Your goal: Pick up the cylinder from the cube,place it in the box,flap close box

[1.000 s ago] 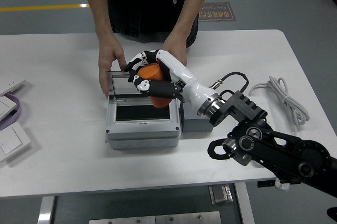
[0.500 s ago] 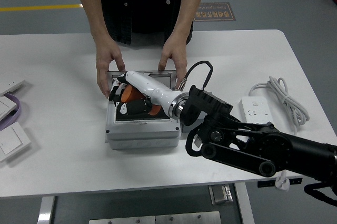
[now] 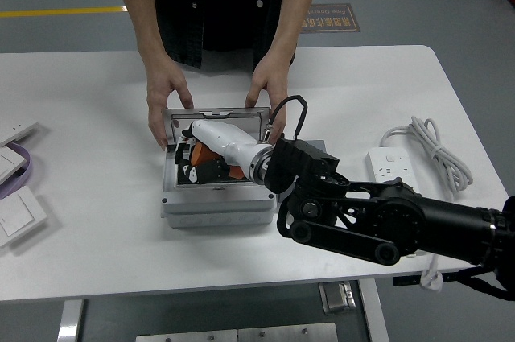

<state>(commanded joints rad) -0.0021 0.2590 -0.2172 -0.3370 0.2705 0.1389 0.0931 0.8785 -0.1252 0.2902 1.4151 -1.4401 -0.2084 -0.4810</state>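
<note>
My right hand [image 3: 193,157] reaches down inside the open grey box [image 3: 216,205] with its fingers curled around the orange cylinder [image 3: 208,154], which sits low in the box's dark interior. The box lid [image 3: 221,121] stands open at the far side. A person's left hand [image 3: 167,94] and right hand [image 3: 266,86] hold the lid's two far corners. The grey cube [image 3: 314,149] is next to the box on its right, mostly hidden behind my right arm [image 3: 362,213]. My left arm does not show.
A white power strip [image 3: 389,167] with a coiled grey cable [image 3: 430,153] lies at the right. White switch plates [image 3: 18,217] and a purple band [image 3: 22,166] lie at the left edge. The person stands close against the table's far side.
My right hand has carried the cylinder from above the lid down into the box, and the arm has swung left over the box. The person's hands have stayed at the lid's far edge.
</note>
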